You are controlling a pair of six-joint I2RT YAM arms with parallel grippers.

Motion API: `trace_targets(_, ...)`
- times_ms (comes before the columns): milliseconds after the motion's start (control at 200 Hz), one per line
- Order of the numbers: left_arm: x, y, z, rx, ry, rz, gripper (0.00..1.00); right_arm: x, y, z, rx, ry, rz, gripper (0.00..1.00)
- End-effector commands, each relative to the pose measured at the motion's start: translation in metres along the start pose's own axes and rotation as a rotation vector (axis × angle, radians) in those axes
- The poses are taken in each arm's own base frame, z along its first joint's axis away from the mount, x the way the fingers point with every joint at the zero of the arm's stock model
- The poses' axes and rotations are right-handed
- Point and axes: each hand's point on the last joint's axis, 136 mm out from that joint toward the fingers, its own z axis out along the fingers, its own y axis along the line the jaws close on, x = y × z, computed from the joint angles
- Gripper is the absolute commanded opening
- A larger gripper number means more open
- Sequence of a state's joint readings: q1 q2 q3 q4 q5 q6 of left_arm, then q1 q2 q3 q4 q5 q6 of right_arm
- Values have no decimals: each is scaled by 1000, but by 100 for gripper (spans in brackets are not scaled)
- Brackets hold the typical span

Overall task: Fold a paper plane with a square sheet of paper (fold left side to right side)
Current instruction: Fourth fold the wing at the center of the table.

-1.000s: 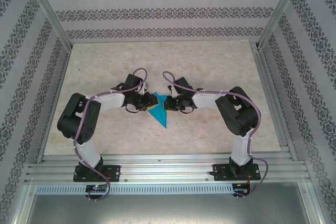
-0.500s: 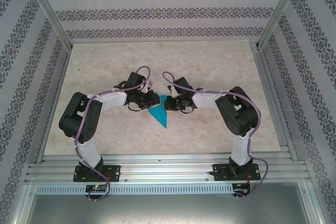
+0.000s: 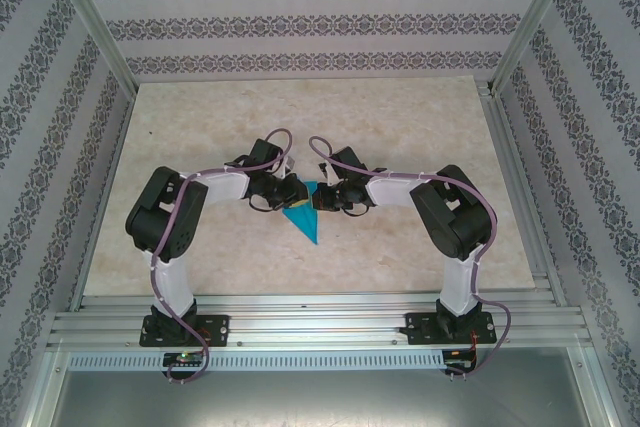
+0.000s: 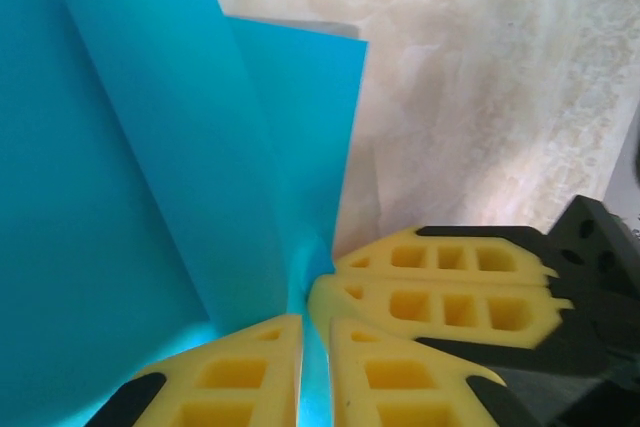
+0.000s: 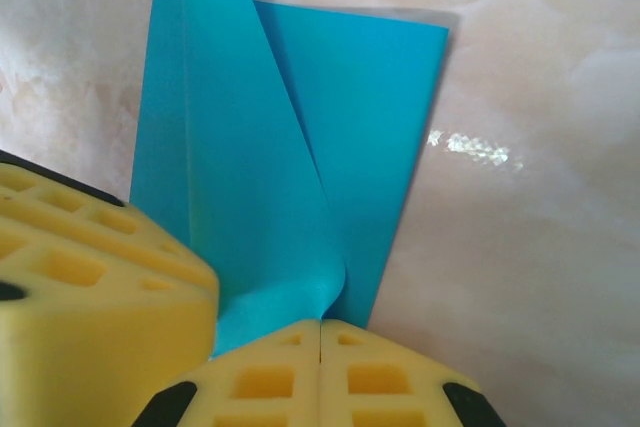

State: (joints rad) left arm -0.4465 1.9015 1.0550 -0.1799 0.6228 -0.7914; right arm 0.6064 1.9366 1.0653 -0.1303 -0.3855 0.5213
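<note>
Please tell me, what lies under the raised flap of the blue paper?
Under the raised flap of the blue paper, its flat lower layer rests on the marble table. What is beneath that layer is hidden.

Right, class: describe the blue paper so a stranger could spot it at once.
Find the pale marbled table. At its middle the left gripper and right gripper face each other over the paper. It alone is bright cyan, tapering to a point.
</note>
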Motion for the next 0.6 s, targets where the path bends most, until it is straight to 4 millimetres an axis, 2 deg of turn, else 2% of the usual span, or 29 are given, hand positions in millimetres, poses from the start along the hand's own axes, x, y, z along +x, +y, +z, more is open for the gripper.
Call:
trace_targets(0,-3,-3,6,10,-3,17,16,19,-27,11,99,65,15,0)
trace_targets(390,1,10,13,-19,6,6,16,17,-31,12,112,68,43,0)
trace_targets(594,6,28,21,-56,16,-18,16,2,-17,3,71,20,40,0)
